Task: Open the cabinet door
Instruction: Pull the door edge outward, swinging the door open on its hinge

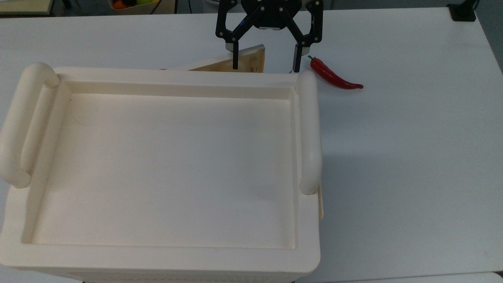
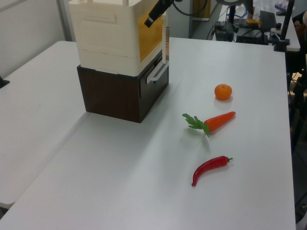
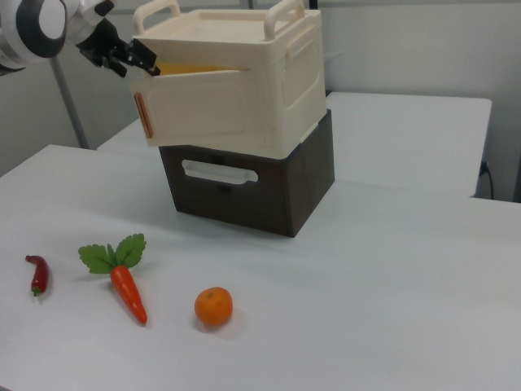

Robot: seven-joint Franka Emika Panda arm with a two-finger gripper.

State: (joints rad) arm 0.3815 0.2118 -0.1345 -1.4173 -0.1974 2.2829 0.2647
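Observation:
The cream cabinet [image 1: 177, 76] sits on a dark brown base [image 2: 120, 96]. Its door [image 1: 251, 63] stands partly open, swung out at an angle from the cabinet's front. In the right view the door [image 3: 199, 110] hangs ajar, with yellow showing in the gap above it. My gripper [image 1: 266, 65] is open, one finger on each side of the door's free edge, with nothing clamped. In the left view the gripper [image 2: 158, 14] is at the cabinet's upper front corner, beside the thin door edge [image 2: 166, 43]. In the right view the gripper [image 3: 134, 63] hovers at the door's top corner.
A red chilli [image 1: 334, 76] lies on the white table just right of the gripper in the top view. A carrot [image 2: 213, 122] and an orange [image 2: 223, 91] lie in front of the cabinet. The brown base has a white drawer handle [image 3: 218, 173].

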